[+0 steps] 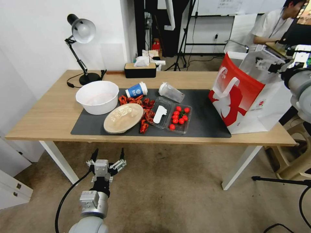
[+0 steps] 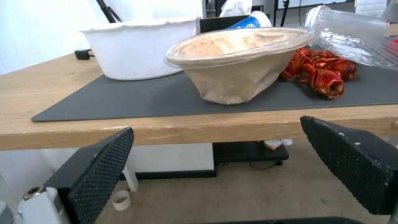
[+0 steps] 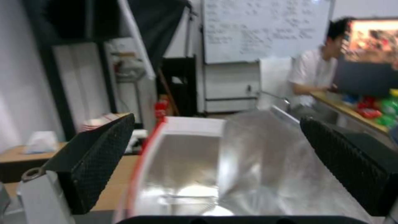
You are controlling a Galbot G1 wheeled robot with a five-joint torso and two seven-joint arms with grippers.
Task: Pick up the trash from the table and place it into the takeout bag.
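Litter lies on the large dark grey mat [image 1: 207,121] of the long light-wood bench [image 1: 42,113] standing on a beige carpet floor: a round tan deep bowl [image 1: 123,118], a blue-and-white paper cup [image 1: 136,90] on its side, a clear plastic cup [image 1: 171,92] and red crayfish shells [image 1: 145,111], with a white bowl [image 1: 97,96] to the left and a black desk lamp [image 1: 81,45] behind. The boxy red-and-white takeout bag [image 1: 239,100] stands at the right end of the bench, its silver foil inside partly blurred. The left hand [image 1: 108,158] hangs wide open and empty below the front edge, and the right hand [image 3: 215,168], cut off at the frame edge in the head view, is open and empty above the mouth of the bag.
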